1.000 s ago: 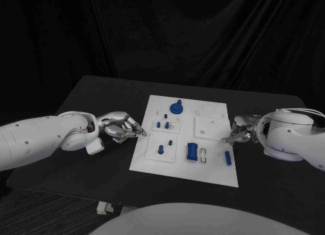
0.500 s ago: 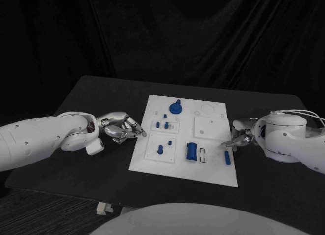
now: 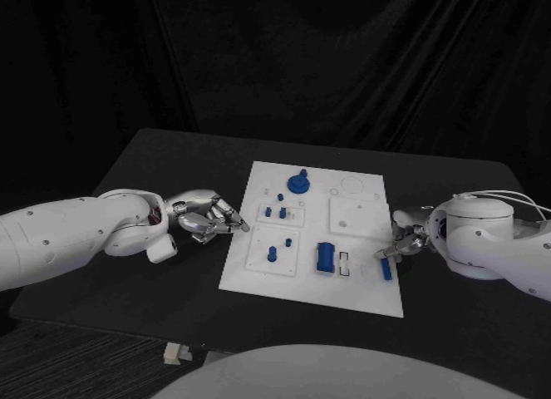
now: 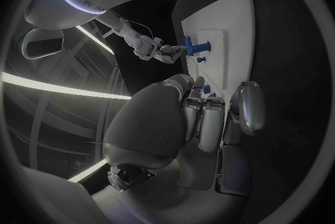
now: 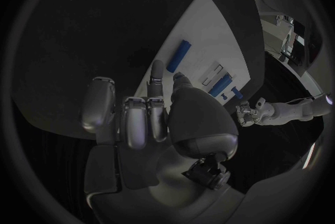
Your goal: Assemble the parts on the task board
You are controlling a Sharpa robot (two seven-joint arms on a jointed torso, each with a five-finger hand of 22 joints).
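1. Several parts (image 3: 326,258) stood or lay on the board (image 3: 359,291); a rod (image 3: 386,268) lay loose near its right edge, apparently unplaced.
2. Right hand (image 3: 401,242), curled and holding nothing, hovered beside the rod.
3. Left hand (image 3: 207,216), curled and holding nothing, sat off the board's left edge.

We note two bulky white arms with smooth, rounded shells. The left arm (image 3: 71,237) ends in a silver, segmented left hand (image 3: 207,215); the right arm (image 3: 503,245) carries thin white cables over its top and a silver right hand (image 3: 403,237).
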